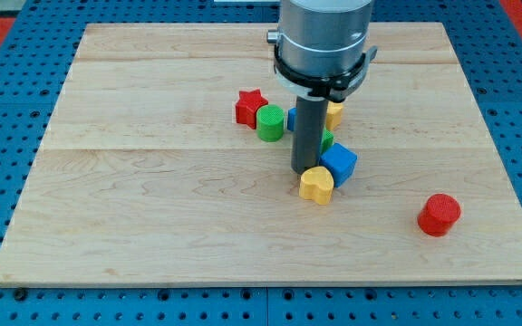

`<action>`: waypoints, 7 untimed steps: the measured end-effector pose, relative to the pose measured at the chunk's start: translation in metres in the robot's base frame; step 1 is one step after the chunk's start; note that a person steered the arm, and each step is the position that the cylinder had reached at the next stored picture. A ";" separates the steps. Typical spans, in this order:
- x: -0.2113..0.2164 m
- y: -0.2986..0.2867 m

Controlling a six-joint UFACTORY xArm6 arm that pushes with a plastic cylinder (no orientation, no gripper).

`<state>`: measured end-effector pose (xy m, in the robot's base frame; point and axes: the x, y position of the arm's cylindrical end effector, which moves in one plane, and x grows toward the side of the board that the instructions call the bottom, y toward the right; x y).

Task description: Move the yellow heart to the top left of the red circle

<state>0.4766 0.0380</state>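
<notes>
- The rod (305,136) comes down from the grey arm housing (323,41) at the view's top centre, and my tip (303,171) sits at its lower end, on the tabletop (152,199)
- There are no jaws on this arm, only the straight rod, so nothing is being held
- The yellow heart (316,185) lies just below my tip toward the view's bottom, slightly to the view's right; the two look to be touching or nearly so, and I cannot tell which
- The red circle (439,215) stands alone toward the view's lower right, well apart from the heart and from my tip
- The heart is to the view's left of the red circle and a little higher in the view
- A blue cube (339,163) sits just to the view's upper right of the heart, touching or almost touching it, and close beside the rod
- A red star (251,107) and a green cylinder (271,122) sit side by side to the view's left of the rod, the star further left
- Behind the rod, partly hidden, show a second yellow block (334,113), a sliver of a green block (327,139) and an edge of a blue block (292,119); their shapes cannot be made out
</notes>
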 end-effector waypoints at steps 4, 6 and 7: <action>0.019 0.002; 0.051 0.048; 0.054 0.067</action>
<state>0.5302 0.1054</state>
